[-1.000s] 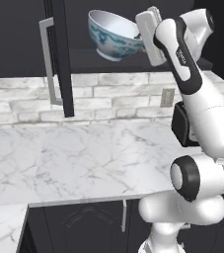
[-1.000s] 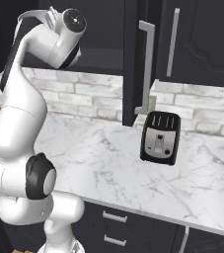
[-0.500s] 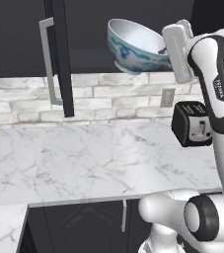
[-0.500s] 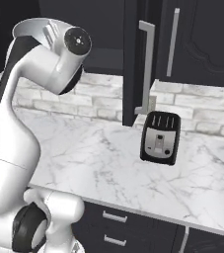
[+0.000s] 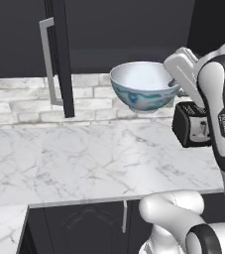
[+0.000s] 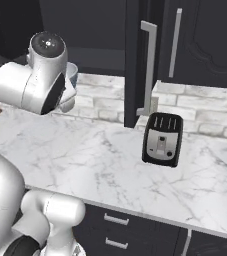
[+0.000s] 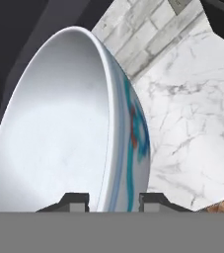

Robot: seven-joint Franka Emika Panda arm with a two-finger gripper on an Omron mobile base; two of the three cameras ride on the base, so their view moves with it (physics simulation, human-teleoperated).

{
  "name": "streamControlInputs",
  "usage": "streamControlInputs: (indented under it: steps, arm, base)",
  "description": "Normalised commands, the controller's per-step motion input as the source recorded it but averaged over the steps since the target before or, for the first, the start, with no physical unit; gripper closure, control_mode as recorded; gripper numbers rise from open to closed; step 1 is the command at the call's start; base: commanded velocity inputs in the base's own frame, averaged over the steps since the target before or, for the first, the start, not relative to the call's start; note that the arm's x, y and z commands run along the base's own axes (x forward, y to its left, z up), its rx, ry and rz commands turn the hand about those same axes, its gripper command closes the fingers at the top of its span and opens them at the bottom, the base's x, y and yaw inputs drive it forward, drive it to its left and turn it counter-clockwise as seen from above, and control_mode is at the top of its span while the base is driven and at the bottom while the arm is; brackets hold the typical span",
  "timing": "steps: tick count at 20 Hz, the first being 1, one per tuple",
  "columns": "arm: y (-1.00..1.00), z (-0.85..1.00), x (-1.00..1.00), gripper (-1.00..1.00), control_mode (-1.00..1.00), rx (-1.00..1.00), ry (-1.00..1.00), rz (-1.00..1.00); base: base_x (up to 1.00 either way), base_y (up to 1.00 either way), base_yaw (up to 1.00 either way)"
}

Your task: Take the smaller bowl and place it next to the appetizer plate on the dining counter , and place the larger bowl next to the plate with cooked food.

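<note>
Left: long vertical grey metal handle on a dark cabinet door, above the white grey-veined marble worktop backed by a white brick wall. Centre: big deep white porcelain bowl with blue, red and green painted outside, upright, held in the air well above the worktop, just left of the black four-slot toaster. Right: two-finger gripper clamped on the near rim of the bowl, one fingertip inside the wall and the other outside, as seen in the hand view. Judged stage: larger bowl grasped and in carriage, not yet brought to the dining counter. Left to do: setting it beside the plate with cooked food; state of the smaller bowl's placement not to be told from here
</note>
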Motion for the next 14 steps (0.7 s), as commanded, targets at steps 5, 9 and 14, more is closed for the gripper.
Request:
streamControlInputs:
  steps: [5,9,14]
  arm:
    - [-0.17,-0.74,-0.91,1.00,-1.00,-0.21,0.02,0.06]
    - [-0.38,-0.16,-0.77,1.00,-1.00,0.00,-0.08,0.04]
    - [-0.31,-0.51,-0.45,1.00,-1.00,0.00,0.00,-0.02]
  base:
    - [0.00,0.00,0.00]
    - [0.00,0.00,0.00]
    - [0.00,0.00,0.00]
